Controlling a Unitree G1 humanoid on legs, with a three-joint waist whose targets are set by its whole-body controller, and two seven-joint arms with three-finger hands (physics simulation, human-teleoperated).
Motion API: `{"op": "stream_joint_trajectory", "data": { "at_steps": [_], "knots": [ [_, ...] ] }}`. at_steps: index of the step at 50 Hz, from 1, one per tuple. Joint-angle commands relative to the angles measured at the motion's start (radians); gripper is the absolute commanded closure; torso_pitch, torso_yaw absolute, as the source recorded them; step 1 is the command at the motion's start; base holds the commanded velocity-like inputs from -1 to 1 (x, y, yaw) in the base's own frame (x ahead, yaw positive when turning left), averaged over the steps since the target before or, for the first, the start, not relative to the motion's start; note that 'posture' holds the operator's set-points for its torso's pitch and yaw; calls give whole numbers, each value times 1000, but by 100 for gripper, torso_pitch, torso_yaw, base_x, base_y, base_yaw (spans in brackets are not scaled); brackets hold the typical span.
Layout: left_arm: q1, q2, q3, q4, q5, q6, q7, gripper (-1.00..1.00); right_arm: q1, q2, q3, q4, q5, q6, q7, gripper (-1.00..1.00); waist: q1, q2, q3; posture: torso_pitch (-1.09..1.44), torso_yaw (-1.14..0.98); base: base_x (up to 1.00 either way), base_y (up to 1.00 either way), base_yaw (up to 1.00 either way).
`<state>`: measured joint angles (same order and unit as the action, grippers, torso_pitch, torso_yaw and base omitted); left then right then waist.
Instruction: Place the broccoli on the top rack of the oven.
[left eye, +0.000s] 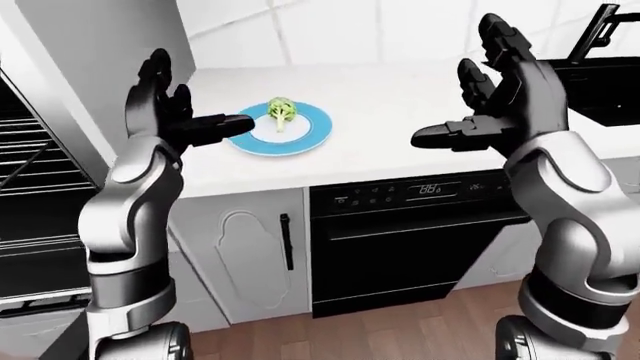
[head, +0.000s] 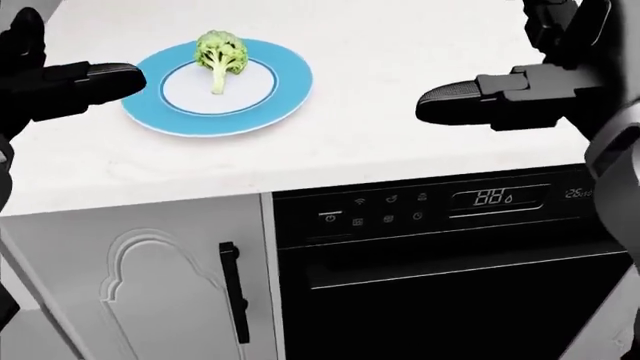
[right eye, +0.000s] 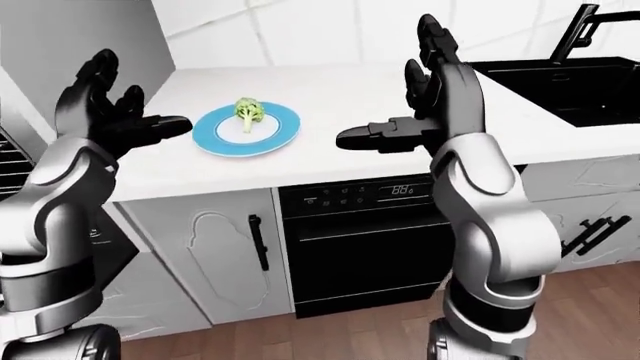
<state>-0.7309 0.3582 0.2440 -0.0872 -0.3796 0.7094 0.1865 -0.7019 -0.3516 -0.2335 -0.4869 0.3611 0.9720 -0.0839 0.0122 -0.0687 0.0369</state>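
A green broccoli floret (head: 220, 56) lies on a blue-rimmed white plate (head: 282, 96) on the white counter (left eye: 390, 97). My left hand (left eye: 185, 101) is open and raised above the counter just left of the plate, with its thumb (left eye: 222, 126) pointing at the plate's left rim. My right hand (left eye: 478, 101) is open and empty, held up to the right of the plate with a clear gap. The open oven with its wire racks (left eye: 30, 154) shows at the left edge of the left-eye view.
A black dishwasher (left eye: 405, 240) with a lit display sits under the counter below my right hand. A white cabinet door (left eye: 245, 259) with a black handle is to its left. A black sink (left eye: 605, 86) and faucet (left eye: 597, 26) are at the right.
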Motion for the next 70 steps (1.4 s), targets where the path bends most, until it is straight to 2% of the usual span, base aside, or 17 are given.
{"op": "stream_joint_trajectory", "data": {
  "at_steps": [1, 4, 9, 13, 16, 23, 27, 28, 30, 34, 36, 39, 40, 47, 64, 66, 70],
  "knots": [
    [-28, 9, 0, -26, -3, -27, -6, -100, -22, -7, -12, -13, -7, -21, -4, -100, -4, 5, -17, 0, 0, 23, 5, 0],
    [-29, 9, -2, -17, 0, -34, -8, -100, -24, -7, -12, -15, -6, -17, -5, -100, -4, 6, -18, 0, 0, 23, 5, 0],
    [-29, 10, 0, -23, -1, -29, -7, -100, -22, -7, -10, -15, -8, -19, -4, -100, -11, 56, -8, 0, 0, 22, 5, 0],
    [-30, 10, 0, -25, -2, -27, -6, -100, -23, -6, -9, -17, -9, -14, -5, -100, -26, 146, -26, 0, 0, 22, 5, 0],
    [-30, 10, 0, -21, -1, -31, -7, -100, -22, -5, -6, -15, -13, -18, -2, -100, -20, 143, -10, 0, 0, 23, 5, 0],
    [-28, 9, -1, -16, 1, -37, -10, -100, -22, -2, -6, -20, -18, -13, -1, -100, -2, 77, -9, 0, 0, 22, 4, 0],
    [-29, 9, -1, -16, 1, -37, -9, -100, -20, -1, -5, -19, -21, -16, 1, -100, 5, -15, -29, 0, 0, 22, 5, 0],
    [-29, 9, 0, -20, 0, -35, -9, -100, -19, -1, -5, -20, -21, -15, 2, -100, -5, 26, -22, 0, 0, 23, 5, 0],
    [-28, 9, 1, -31, -2, -26, -5, -100, -16, 0, -3, -16, -25, -21, 5, -100, -4, 9, -15, 0, 0, 21, 4, 0],
    [-29, 9, 0, -22, 0, -32, -7, -100, -19, 1, -4, -14, -26, -18, 5, -100, -9, 46, -24, 0, 0, 11, 0, 0],
    [-29, 8, -1, -19, 2, -36, -8, -100, -18, 2, -4, -11, -28, -23, 6, -100, -18, 56, -4, 0, 0, 0, 0, 0],
    [-30, 8, -2, -11, 3, -42, -10, -100, -19, 2, -4, -7, -31, -27, 7, -100, -28, 126, -18, 0, 0, 0, 0, 0],
    [-32, 8, -2, -9, 3, -42, -10, -100, -18, 2, -4, -6, -31, -29, 8, -100, -26, 76, -6, 0, 0, 0, 0, 0],
    [-32, 9, -2, -10, 2, -40, -10, -100, -21, 3, -1, 0, -41, -25, 4, -100, -8, 62, -25, 0, 0, 0, 0, 0],
    [-31, 8, -2, -17, 0, -36, -7, -100, -23, -1, -5, 12, -64, -15, -5, -100, 1, 64, -34, 0, 0, 0, 0, 2],
    [-32, 8, -3, -13, 1, -39, -7, -100, -21, 0, -1, 14, -68, -19, -4, -100, 8, 66, -18, 0, 0, 0, 0, 100],
    [-31, 8, -4, -9, 3, -43, -10, -100, -24, 2, -7, 10, -69, -18, -6, -100, 3, 100, -17, 0, 0, 0, 0, 100]
  ]
}}
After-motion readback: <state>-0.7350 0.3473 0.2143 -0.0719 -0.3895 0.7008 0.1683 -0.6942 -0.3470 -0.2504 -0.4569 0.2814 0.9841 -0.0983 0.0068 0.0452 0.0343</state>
